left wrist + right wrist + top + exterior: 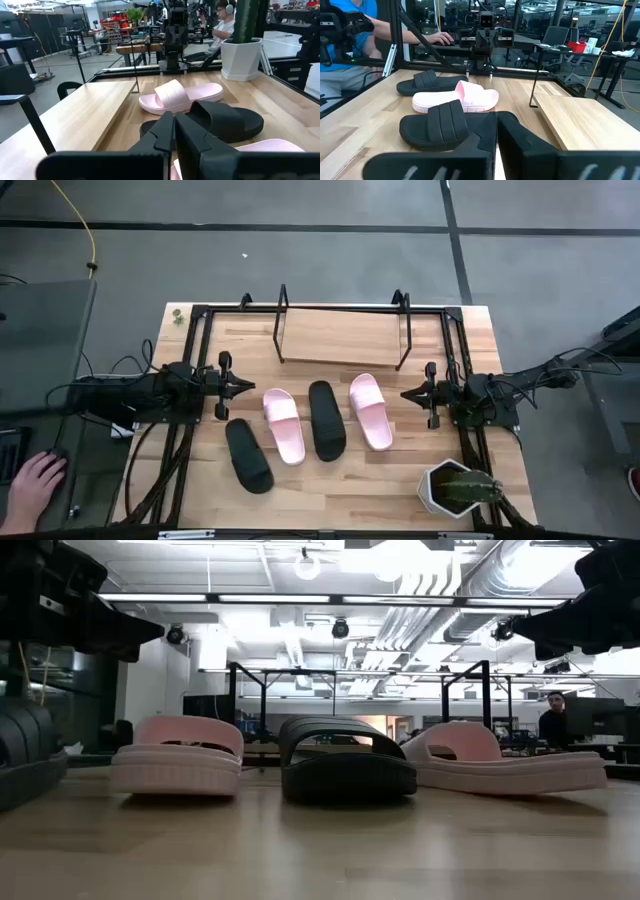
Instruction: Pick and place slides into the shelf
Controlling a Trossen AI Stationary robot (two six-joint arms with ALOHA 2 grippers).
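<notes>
Four slides lie sole-down in a row on the wooden table, in front of the shelf [340, 335]: a black one [248, 456], a pink one [283, 425], a black one [326, 420] and a pink one [370, 411]. The shelf is a light board in a thin black wire frame at the table's far side. My left gripper [247, 385] is shut and empty, above the table to the left of the row. My right gripper [405, 393] is shut and empty, to the right of the row. Both point toward the slides and show shut in their wrist views [174, 125] [496, 131].
A potted cactus [455, 488] in a white pot stands at the near right corner. The black table frame [195, 340] runs along both sides. A person's hand [35, 480] rests off the table at the near left. People sit in the room behind.
</notes>
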